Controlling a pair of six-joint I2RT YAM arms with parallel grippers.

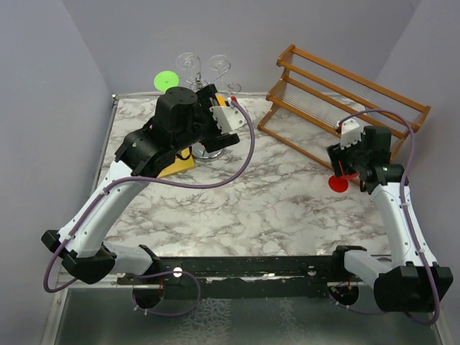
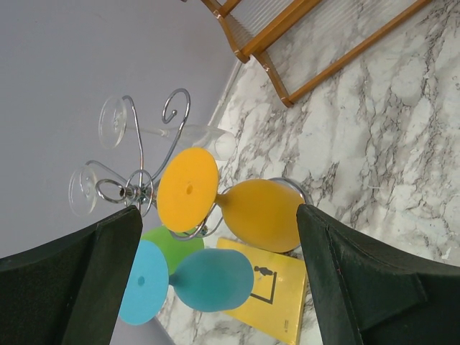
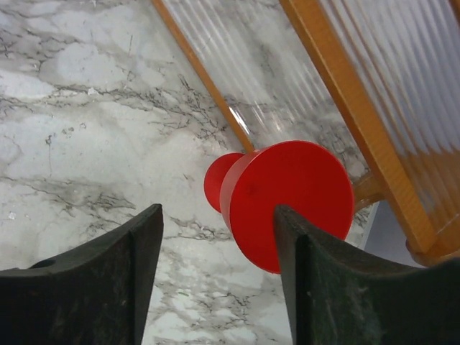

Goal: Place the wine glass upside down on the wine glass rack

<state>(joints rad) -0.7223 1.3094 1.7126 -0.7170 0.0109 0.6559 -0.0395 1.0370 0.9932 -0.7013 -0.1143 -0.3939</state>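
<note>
Chrome scroll-wire rack, matte red glass, veined marble tbl

The red wine glass rests on the bench at about 3 o'clock, its open bowl facing the right wrist view and its round foot behind. The chrome wine glass rack stands upright at 11 o'clock, an orange glass hanging bowl-down from its scroll arms.
</note>
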